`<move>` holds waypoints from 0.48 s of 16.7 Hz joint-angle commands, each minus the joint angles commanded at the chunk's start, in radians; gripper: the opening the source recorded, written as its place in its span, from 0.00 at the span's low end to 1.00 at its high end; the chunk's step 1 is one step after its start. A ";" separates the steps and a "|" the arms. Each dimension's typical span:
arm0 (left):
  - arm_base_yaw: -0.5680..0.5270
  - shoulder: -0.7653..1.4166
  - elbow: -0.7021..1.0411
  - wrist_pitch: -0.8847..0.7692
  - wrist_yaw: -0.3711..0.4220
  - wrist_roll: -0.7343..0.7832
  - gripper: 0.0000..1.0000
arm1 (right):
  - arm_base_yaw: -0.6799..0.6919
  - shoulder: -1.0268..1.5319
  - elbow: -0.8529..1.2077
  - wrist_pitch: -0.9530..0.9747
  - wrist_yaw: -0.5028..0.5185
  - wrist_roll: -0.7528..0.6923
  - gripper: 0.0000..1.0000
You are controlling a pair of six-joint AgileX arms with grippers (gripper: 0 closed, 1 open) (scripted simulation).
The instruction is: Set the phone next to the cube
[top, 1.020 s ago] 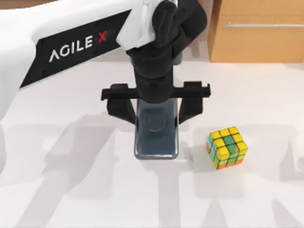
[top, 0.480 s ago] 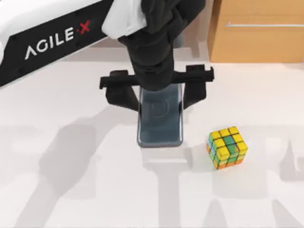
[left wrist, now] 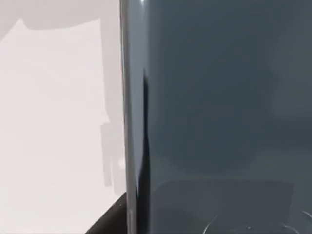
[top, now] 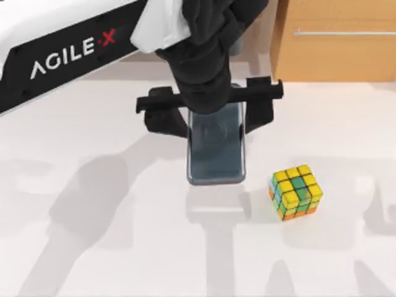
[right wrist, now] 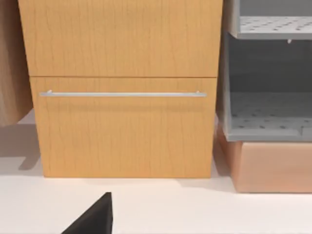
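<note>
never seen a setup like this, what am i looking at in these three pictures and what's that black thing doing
It is a simulated two-armed AgileX robot at a white table. One picture looks down from above; the other two come from cameras on each wrist. The black thing is the left arm's pincer, its fingers either side of a dark phone, which casts a shadow on the table below, so it looks lifted. The left wrist camera sees that phone up close. A yellow puzzle cube sits to the phone's right. The right wrist camera faces a wooden drawer cabinet.

Wooden drawer cabinet, grey shelving
</note>
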 joint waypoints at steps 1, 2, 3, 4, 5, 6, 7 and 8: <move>-0.001 0.005 -0.007 0.012 -0.001 -0.002 0.00 | 0.000 0.000 0.000 0.000 0.000 0.000 1.00; -0.001 0.012 -0.014 0.025 -0.003 -0.004 0.00 | 0.000 0.000 0.000 0.000 0.000 0.000 1.00; -0.002 0.020 -0.022 0.038 -0.005 -0.007 0.00 | 0.000 0.000 0.000 0.000 0.000 0.000 1.00; -0.003 0.028 -0.030 0.050 -0.007 -0.009 0.00 | 0.000 0.000 0.000 0.000 0.000 0.000 1.00; -0.004 0.038 -0.037 0.063 -0.009 -0.011 0.00 | 0.000 0.000 0.000 0.000 0.000 0.000 1.00; -0.005 0.048 -0.045 0.075 -0.011 -0.014 0.00 | 0.000 0.000 0.000 0.000 0.000 0.000 1.00; -0.005 0.061 -0.053 0.087 -0.012 -0.016 0.00 | 0.000 0.000 0.000 0.000 0.000 0.000 1.00; -0.006 0.074 -0.062 0.098 -0.014 -0.018 0.00 | 0.000 0.000 0.000 0.000 0.000 0.000 1.00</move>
